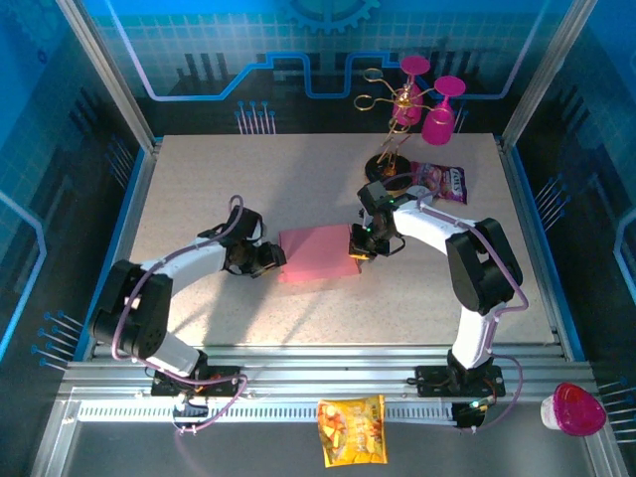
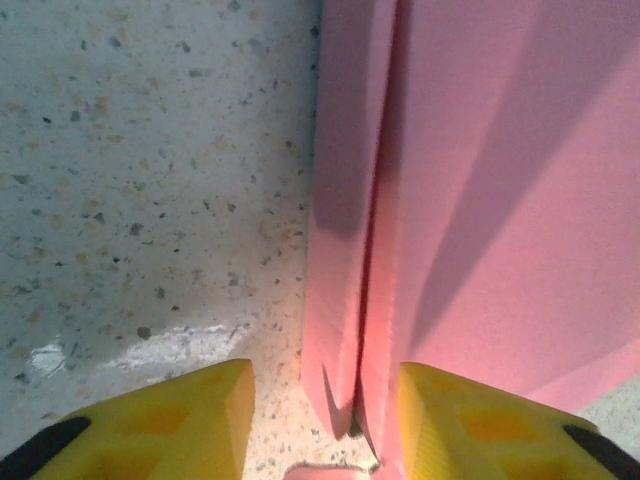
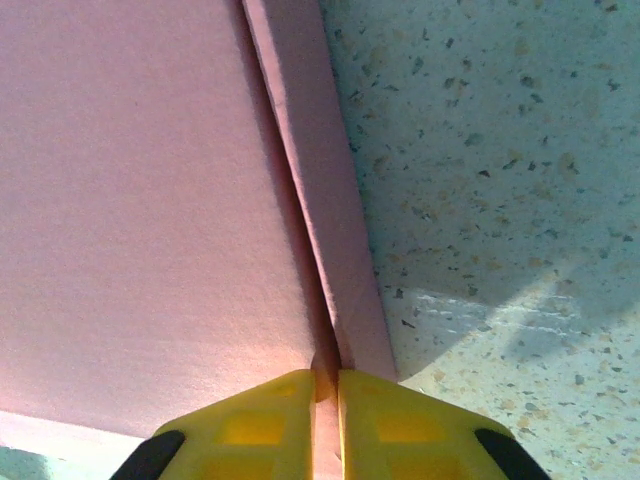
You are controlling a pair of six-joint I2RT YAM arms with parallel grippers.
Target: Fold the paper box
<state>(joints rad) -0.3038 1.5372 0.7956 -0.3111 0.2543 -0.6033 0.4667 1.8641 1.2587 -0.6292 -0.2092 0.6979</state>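
Observation:
The pink paper box (image 1: 316,253) lies folded flat and shallow in the middle of the table, between my two grippers. My left gripper (image 1: 274,260) is at its left edge. In the left wrist view this gripper (image 2: 322,390) is open: the box's (image 2: 490,200) upright side wall (image 2: 340,260) stands in the gap, clear of the left finger (image 2: 200,420) and close against the right one. My right gripper (image 1: 360,243) is at the box's right edge. In the right wrist view it (image 3: 327,388) is shut on the thin side wall (image 3: 320,200) of the box (image 3: 130,200).
A wire rack (image 1: 390,149) with magenta goblets (image 1: 437,114) stands at the back right, with a glossy pink snack bag (image 1: 442,182) beside it. A yellow snack bag (image 1: 351,429) and a pink-and-white object (image 1: 574,409) lie in front of the front rail.

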